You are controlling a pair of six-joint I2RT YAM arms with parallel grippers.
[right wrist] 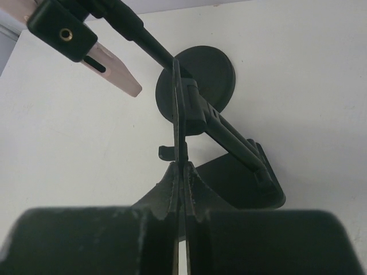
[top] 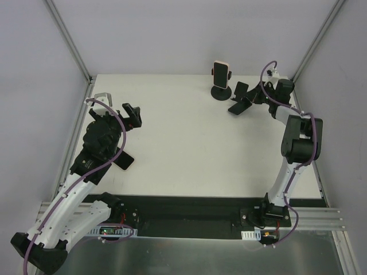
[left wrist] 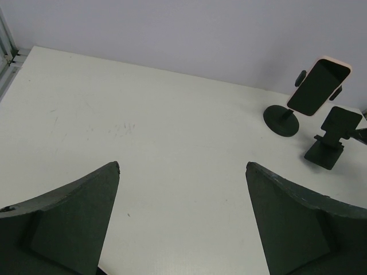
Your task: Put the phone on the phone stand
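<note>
A phone in a pink case (top: 221, 70) is clamped upright in a black stand with a round base (top: 221, 93) at the back of the table. It also shows in the left wrist view (left wrist: 319, 85) and in the right wrist view (right wrist: 109, 62). A second, folding black phone stand (top: 238, 101) sits just right of it. My right gripper (right wrist: 184, 166) is shut on that stand's thin upright plate (right wrist: 177, 109). My left gripper (left wrist: 183, 166) is open and empty over bare table at the left (top: 131, 114).
A dark flat object with a pinkish edge (top: 124, 161) lies by the left arm. Grey walls and metal frame posts (top: 69, 40) close in the white table (top: 183, 149). The round stand base (right wrist: 198, 80) is just left of the folding stand.
</note>
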